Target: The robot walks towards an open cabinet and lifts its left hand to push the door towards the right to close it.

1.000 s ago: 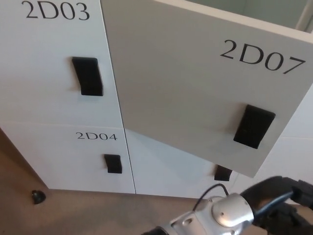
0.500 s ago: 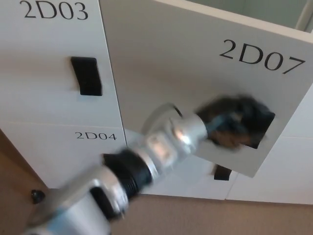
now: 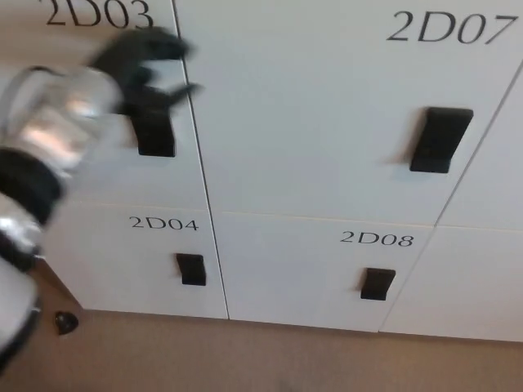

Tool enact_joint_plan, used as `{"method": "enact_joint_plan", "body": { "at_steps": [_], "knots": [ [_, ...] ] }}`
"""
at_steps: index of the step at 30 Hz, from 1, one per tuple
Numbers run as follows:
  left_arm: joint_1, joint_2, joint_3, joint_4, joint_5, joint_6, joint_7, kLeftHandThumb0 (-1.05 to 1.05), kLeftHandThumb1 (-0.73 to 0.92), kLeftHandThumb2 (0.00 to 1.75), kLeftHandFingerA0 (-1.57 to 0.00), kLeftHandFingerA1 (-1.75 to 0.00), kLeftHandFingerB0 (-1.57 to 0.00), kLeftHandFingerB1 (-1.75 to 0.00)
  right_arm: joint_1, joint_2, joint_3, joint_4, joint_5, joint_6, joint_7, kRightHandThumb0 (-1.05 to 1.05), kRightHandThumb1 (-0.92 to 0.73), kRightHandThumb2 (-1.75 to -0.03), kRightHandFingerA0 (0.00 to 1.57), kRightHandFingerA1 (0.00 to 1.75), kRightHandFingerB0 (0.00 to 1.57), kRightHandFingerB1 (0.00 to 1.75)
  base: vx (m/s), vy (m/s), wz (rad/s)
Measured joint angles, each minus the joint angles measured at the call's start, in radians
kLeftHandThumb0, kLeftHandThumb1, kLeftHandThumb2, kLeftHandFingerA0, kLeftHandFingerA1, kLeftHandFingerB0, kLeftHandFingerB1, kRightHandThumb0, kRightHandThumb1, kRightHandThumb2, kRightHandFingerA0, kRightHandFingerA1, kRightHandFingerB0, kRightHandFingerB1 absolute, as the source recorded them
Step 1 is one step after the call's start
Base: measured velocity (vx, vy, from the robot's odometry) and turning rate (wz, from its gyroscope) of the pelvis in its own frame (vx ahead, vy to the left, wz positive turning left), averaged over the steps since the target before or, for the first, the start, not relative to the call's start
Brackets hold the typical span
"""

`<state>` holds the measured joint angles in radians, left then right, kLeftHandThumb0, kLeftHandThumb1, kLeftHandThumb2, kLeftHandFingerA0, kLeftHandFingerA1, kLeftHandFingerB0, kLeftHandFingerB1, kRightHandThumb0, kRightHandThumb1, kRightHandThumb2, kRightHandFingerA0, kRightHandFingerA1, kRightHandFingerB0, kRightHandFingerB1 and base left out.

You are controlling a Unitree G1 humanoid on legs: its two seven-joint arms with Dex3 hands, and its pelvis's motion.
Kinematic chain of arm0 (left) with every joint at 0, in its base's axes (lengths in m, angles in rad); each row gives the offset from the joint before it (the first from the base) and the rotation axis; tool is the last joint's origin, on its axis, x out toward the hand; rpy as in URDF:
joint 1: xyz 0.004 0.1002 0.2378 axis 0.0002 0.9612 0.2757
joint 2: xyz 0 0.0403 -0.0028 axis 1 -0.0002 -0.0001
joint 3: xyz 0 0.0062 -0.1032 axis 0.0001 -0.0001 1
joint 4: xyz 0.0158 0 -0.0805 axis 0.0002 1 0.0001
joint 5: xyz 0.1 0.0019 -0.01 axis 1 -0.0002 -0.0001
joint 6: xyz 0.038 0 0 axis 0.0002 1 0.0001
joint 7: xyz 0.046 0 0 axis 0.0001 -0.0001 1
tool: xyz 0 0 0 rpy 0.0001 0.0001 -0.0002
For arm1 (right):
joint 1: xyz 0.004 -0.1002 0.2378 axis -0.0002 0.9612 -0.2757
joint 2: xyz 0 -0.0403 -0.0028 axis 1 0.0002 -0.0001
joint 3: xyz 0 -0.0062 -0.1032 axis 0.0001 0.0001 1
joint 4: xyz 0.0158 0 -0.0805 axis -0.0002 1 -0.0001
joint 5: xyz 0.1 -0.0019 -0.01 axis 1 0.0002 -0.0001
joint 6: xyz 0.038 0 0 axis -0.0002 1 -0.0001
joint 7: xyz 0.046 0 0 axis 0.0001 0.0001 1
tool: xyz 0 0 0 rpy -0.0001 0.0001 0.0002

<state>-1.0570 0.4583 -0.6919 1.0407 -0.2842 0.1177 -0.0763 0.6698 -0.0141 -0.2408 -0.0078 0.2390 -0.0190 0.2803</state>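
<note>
The white cabinet door marked 2D07 [image 3: 327, 106] lies flush with the doors around it, its black handle [image 3: 440, 139] at the right. My left hand [image 3: 140, 69] is blurred at the upper left, in front of the door marked 2D03 [image 3: 98, 171] and over that door's black handle [image 3: 155, 135]. Its fingers are spread apart and hold nothing. It is clear of door 2D07. The silver and black left forearm [image 3: 41, 163] runs down the left edge. My right hand does not show.
Below are the doors marked 2D04 [image 3: 147, 269] and 2D08 [image 3: 327, 278], each with a small black handle. A brown floor [image 3: 245, 359] runs along the bottom. A small black object [image 3: 65, 322] lies on the floor at the cabinet's left foot.
Door 2D07 has swung from open to flush with the cabinet front. My left hand has drawn back from its handle to the upper left, in front of door 2D03.
</note>
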Motion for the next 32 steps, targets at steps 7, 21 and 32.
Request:
{"method": "enact_joint_plan", "body": {
  "at_steps": [7, 21, 32],
  "knots": [
    [-0.001, 0.17, 0.078, 0.06, -0.004, -0.001, -0.009, -0.52, 0.76, 0.62, -0.12, -0.3, -0.08, -0.27, -0.001, -0.018, 0.032, -0.012, -0.018, -0.003, 0.0, -0.41, -0.57, -0.81, 0.52, 0.6, 0.35, 0.51, 0.0, 0.0, 0.0],
    [0.218, 0.493, 0.438, 0.05, -0.083, -0.038, -0.142, -0.37, 0.49, 0.88, -0.45, -0.63, -0.33, -0.55, -0.004, -0.075, 0.066, -0.043, -0.057, -0.017, 0.007, -0.31, -0.71, -0.61, 0.53, 0.52, 0.38, 0.42, 0.0, 0.0, 0.0],
    [0.645, 0.414, 0.636, -0.192, -0.158, -0.04, -0.263, -0.6, 0.8, 0.63, -0.43, -0.62, -0.36, -0.46, -0.043, -0.076, 0.068, -0.044, -0.055, -0.014, 0.007, -0.51, -0.8, -0.64, 0.44, 0.44, 0.36, 0.37, 0.0, 0.0, 0.0]
  ]
}}
